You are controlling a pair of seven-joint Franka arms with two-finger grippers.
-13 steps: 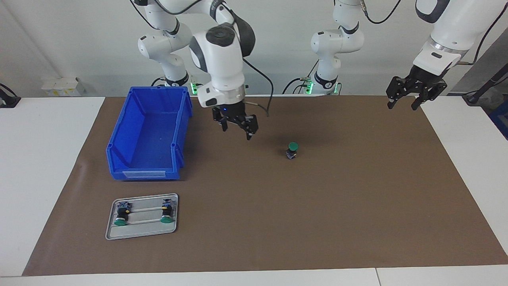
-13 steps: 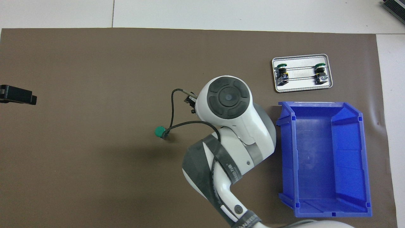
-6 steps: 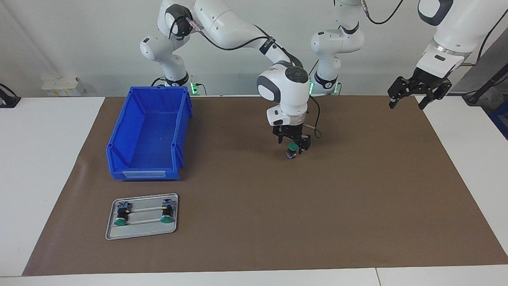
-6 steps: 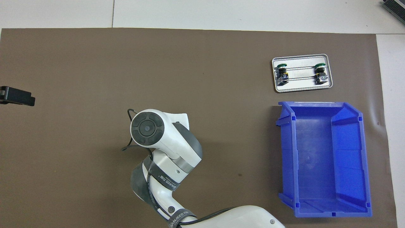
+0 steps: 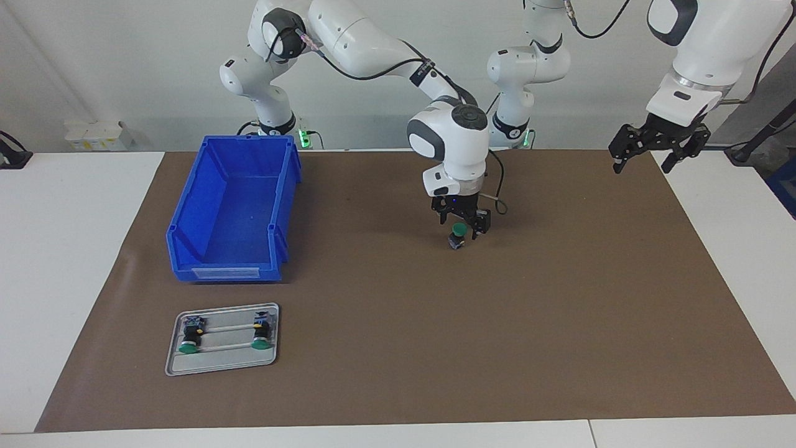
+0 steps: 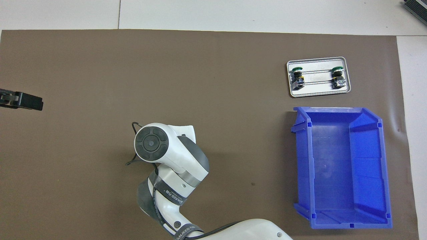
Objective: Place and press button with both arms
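Right gripper [image 5: 462,225] straddles the green-capped button [image 5: 458,236], fingers apart; left gripper [image 5: 658,148] hangs spread; no writing legible.

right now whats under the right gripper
In the facing view a button stands upright on the brown mat, green cap up, directly under the right gripper, whose fingers flank the cap. From overhead the arm's wrist covers it completely. The left gripper waits, raised.

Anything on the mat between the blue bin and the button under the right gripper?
Nothing: the facing view shows bare brown mat between the blue bin and the button beneath the right gripper.
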